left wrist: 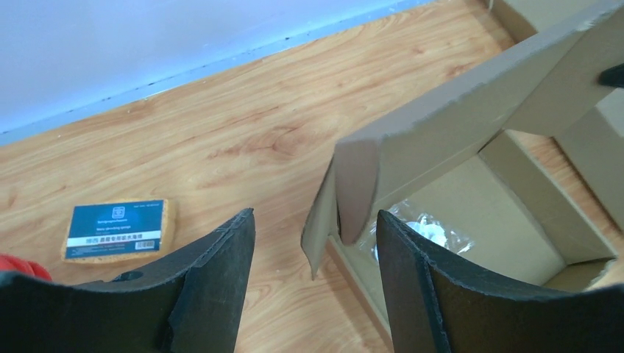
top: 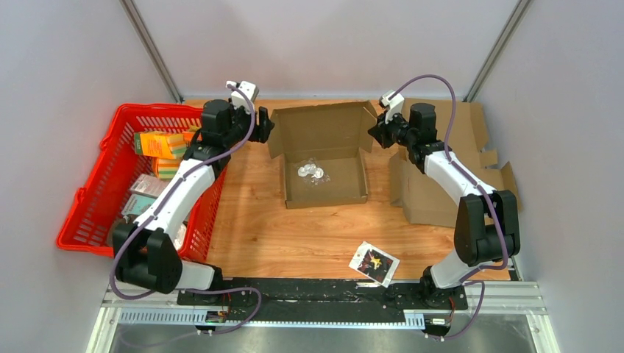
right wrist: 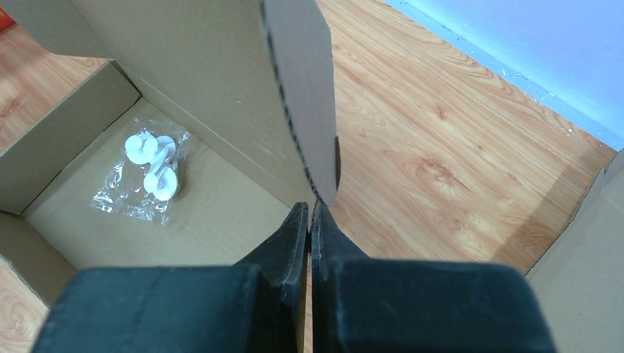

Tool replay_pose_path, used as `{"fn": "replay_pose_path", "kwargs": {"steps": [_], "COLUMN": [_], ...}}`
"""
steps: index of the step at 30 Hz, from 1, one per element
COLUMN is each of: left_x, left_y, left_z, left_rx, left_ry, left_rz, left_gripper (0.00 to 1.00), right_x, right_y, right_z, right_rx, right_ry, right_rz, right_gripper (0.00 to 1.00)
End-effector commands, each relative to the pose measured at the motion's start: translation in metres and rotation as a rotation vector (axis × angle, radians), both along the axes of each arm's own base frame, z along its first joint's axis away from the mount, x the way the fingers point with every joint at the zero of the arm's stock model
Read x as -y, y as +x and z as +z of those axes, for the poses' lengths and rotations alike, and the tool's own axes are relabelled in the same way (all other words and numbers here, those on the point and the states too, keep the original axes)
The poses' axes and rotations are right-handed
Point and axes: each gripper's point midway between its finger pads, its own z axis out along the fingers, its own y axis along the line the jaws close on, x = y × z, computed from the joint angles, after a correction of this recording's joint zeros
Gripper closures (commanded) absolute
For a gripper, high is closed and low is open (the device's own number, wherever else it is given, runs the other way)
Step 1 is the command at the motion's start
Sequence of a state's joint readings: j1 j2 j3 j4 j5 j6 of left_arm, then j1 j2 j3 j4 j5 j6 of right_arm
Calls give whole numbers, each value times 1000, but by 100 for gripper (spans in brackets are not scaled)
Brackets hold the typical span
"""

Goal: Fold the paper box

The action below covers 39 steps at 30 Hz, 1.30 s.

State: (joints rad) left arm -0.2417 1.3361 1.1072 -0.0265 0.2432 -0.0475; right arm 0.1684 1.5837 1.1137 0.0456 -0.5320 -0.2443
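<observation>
The brown paper box [top: 335, 190] lies open in the middle of the table with its lid [top: 324, 126] standing up at the back. A clear bag of white parts [top: 313, 172] rests on its floor. My left gripper [top: 266, 126] is at the box's rear left corner. It stands open [left wrist: 316, 215], with the left side flap [left wrist: 324, 220] hanging untouched between the fingers. My right gripper [top: 373, 131] is at the rear right corner. It is shut [right wrist: 310, 209] on the bottom tip of the lid's right flap [right wrist: 294, 95]. The bag [right wrist: 147, 173] shows below.
A red basket [top: 96, 198] holding several packets stands at the left, under my left arm. Flat cardboard sheets [top: 441, 176] lie at the right. A small printed card [top: 375, 263] lies near the front edge. A blue-labelled sponge [left wrist: 118, 229] lies on the wood by the back wall.
</observation>
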Motion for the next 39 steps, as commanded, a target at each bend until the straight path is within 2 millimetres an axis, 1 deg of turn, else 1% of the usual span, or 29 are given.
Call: {"fn": "replay_pose_path", "kwargs": {"steps": [1,5,7,8,10,12,13,15,17,18,19,20,21,22,23,24,25,26,27,28,29,30,33,34,35,36,37,38,39], "left_x": [0,4,9,10,17,20,20,23,28,30,31,34,34,40,42,40,43,43,38,35,32,28,23,24,25,26,27,28,34], "left_y": [13,24,29,31,32,33,33,32,31,31,32,31,32,31,31,33,34,35,38,39,41,43,47,48,46,46,44,41,39], "left_z": [6,-8,-8,-16,-16,-18,-20,-18,-17,-16,-16,-13,-12,-10,-8,-6,-3,1,2,-1,1,1,-9,-10,-17,-16,-16,-24,-20], "left_rx": [3,-17,-11,-30,-34,-38,-43,-37,-38,-37,-37,-36,-36,-30,-27,-32,-23,-20,-30,-45,-50,-65,-81,-76,-86,-82,-79,-89,-63], "left_ry": [101,106,114,134,156,153,156,161,166,173,169,157,149,149,142,120,100,82,52,40,19,-21,-79,-100,-107,-136,-148,-141,-157], "left_rz": [-38,-37,-44,-38,-49,-49,-43,-36,-43,-21,-10,-11,13,34,49,103,128,155,223,266,306,368,446,453,457,466,468,470,467], "left_gripper": [31,32,33,35,38,46,54,61,73,78,87,89,91,95,98,100,100,100,100,100,100,100,100,100,100,100,100,100,100], "right_x": [-1,-3,-4,-4,-6,-7,-8,-12,-21,-16,-18,-23,-18,-17,-26,-17,-19,-29,-22,-25,-35,-28,-33,-34,-37,-34,-34,-35,-37], "right_y": [7,6,6,7,6,6,5,5,5,11,11,12,15,11,10,12,10,5,8,7,4,6,5,5,3,0,-2,-4,-8], "right_z": [21,22,23,24,27,30,31,36,41,40,39,42,47,40,51,58,60,64,66,66,69,66,55,48,51,42,41,47,38], "right_rx": [64,64,65,67,69,75,71,82,89,92,89,73,81,62,83,112,121,135,147,150,161,173,186,183,201,200,205,229,220], "right_ry": [-2,4,12,17,24,27,38,45,68,65,72,124,144,170,240,261,269,276,286,287,294,287,304,295,310,301,306,335,334], "right_rz": [20,24,27,27,29,23,19,-1,-21,-85,-112,-146,-213,-247,-273,-368,-387,-404,-495,-516,-525,-591,-630,-633,-641,-657,-655,-652,-642], "right_gripper": [98,97,97,97,97,98,98,100,100,100,100,100,100,100,100,100,100,100,100,100,100,100,100,100,100,100,100,100,100]}}
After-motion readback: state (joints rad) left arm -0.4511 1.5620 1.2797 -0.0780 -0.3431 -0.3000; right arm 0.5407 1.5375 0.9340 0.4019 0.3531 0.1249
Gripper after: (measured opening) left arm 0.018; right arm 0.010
